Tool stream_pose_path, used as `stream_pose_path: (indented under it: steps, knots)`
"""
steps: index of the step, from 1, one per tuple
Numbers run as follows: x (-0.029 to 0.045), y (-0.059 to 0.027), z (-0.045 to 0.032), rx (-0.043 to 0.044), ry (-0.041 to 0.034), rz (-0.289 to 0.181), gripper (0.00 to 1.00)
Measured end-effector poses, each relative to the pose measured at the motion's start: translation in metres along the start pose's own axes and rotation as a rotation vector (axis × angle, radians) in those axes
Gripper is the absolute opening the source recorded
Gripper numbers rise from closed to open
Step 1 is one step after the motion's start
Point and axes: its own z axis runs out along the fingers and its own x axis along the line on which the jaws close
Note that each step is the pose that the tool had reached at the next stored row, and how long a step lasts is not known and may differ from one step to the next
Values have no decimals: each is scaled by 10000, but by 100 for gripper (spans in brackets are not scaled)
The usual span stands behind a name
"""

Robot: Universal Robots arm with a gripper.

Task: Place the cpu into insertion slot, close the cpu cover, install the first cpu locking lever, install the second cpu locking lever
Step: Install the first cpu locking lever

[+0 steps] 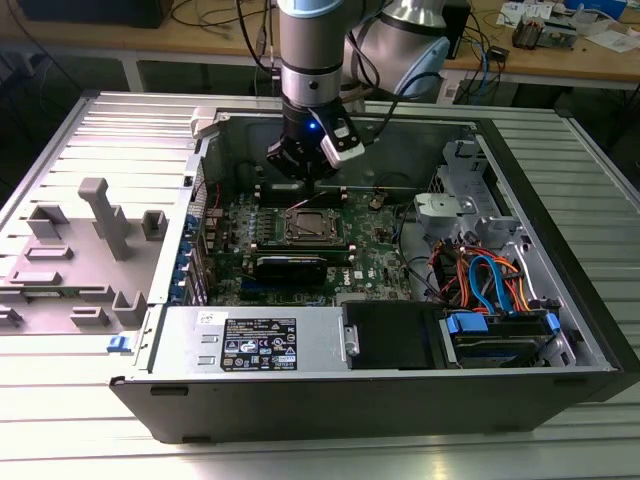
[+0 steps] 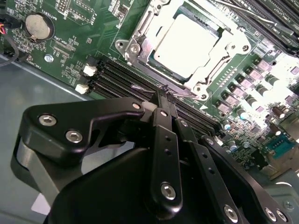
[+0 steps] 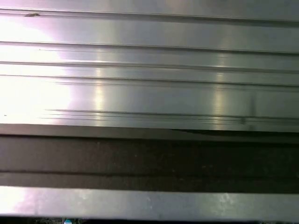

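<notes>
Your black gripper [image 2: 164, 95] hangs inside the open dark-grey computer case [image 1: 330, 405], over the far part of the green motherboard [image 1: 375, 262], just beyond the socket. In the second wrist view its two slim fingers [image 2: 163, 135] are pressed together with no gap and nothing between them, their tips just above the black memory slots [image 2: 117, 77] beside the socket. The cpu [image 2: 187, 44], a small flat square chip with a dull silver-grey metal top, already sits in the socket, and the cpu cover [image 2: 140, 44], a thin silvery square frame with a large cut-out, lies flat around it; in the exterior view you see the same socket [image 1: 313, 224] near the middle of the board. Whether the locking levers are latched is hard to make out. A round silver coin cell [image 2: 38, 25] sits on the board well apart from the socket. The black label [image 1: 258, 344] on the silver power supply box at the near side carries print too small to read. The first wrist view looks onto the ribbed, shiny metal bench [image 3: 149, 70], crossed by a dark band that cannot be identified.
</notes>
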Motion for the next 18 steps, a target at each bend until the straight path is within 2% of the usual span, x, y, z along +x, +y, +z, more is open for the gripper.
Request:
stream_pose_path:
  steps: [6, 8, 13, 18]
  knots:
    - [-81, -3, 15, 8, 0, -1, 11]
    - [-110, -4, 41, 9, 0, 0, 11]
    - [-124, -6, 94, 8, -1, 0, 11]
    - [-124, -7, 102, 9, 0, 0, 11]
